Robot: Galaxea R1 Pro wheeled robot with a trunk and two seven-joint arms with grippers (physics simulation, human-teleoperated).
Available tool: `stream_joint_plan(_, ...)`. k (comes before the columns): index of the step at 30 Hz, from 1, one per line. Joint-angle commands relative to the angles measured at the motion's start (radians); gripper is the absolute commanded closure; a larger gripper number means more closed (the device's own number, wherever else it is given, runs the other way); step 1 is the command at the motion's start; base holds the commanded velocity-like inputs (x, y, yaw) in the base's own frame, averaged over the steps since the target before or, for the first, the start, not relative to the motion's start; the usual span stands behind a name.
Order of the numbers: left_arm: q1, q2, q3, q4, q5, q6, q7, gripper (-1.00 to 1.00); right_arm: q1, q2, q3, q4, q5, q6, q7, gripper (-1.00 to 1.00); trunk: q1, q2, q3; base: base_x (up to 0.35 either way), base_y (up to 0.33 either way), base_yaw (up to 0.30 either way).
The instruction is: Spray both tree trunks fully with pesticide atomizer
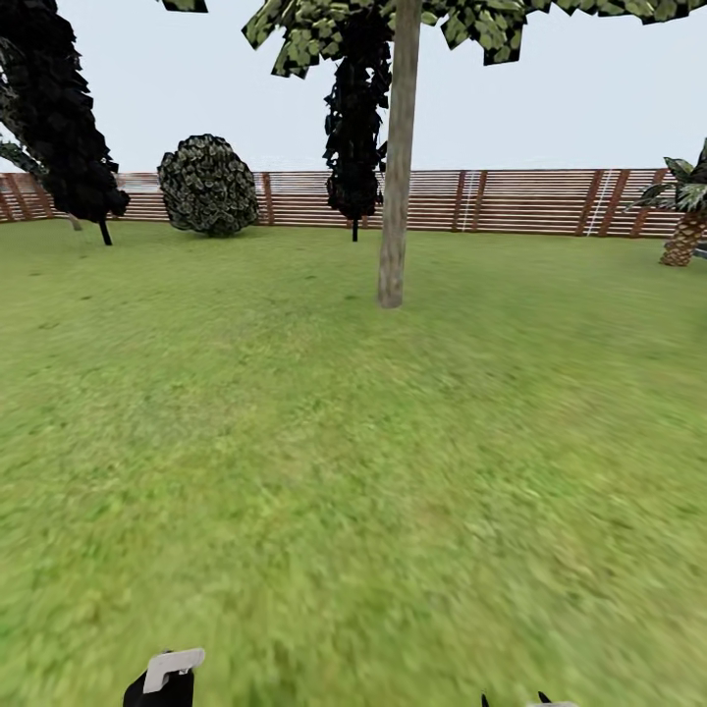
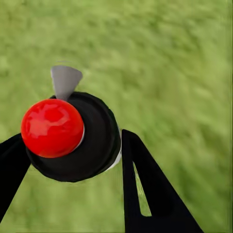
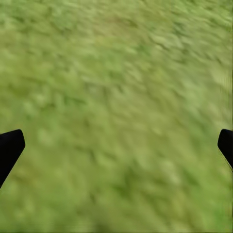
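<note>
Left gripper [image 2: 73,160] clamped on the atomizer [image 2: 77,141]: black fingers [image 2: 145,194] press both sides of the round black body, red top [image 2: 52,127] facing the camera, grey-white nozzle [image 2: 64,80] sticking out past it. In the head view the atomizer [image 1: 165,679] sits at the bottom edge, left of centre, held above the grass, white part up.

Right gripper [image 3: 116,145] spread wide, nothing between the fingers, only black tips [image 3: 9,148] at the two sides of the wrist view over blurry grass [image 3: 116,97]. Head view catches just its tips [image 1: 535,700] at the bottom edge, right of centre.

Lawn [image 1: 344,471] runs from the robot out to the fence. Mid-distance, slightly right of centre: tree trunk [image 1: 397,167], pale grey-brown, upright, base in the grass, well apart from both grippers. Blocky green crown [image 1: 324,25] along the top edge.

Behind it, a near-black conifer [image 1: 355,118] just left of the trunk, close to the fence. Round dark bush [image 1: 207,185] further left. Another dark conifer [image 1: 59,118] at the left edge. Slatted brown fence [image 1: 511,201] across the back. Small palm [image 1: 684,211] at the far right edge.
</note>
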Motion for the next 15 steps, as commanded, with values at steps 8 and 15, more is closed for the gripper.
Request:
stream_joint_plan(8,-0.001,0.000,0.001,0.000,0.002,-0.003,0.001,1.00,-0.001,0.001,-0.003,0.001,0.008,-0.003,0.000,-1.00,0.000,0.000,-0.001,0.337,-0.078,0.000)
stream_joint_plan(15,-0.001,0.000,0.001,0.000,0.001,-0.003,0.001,1.00,-0.001,0.000,-0.003,0.001,0.008,-0.003,0.000,-1.00,0.000,0.000,-0.001,0.337,-0.079,0.000)
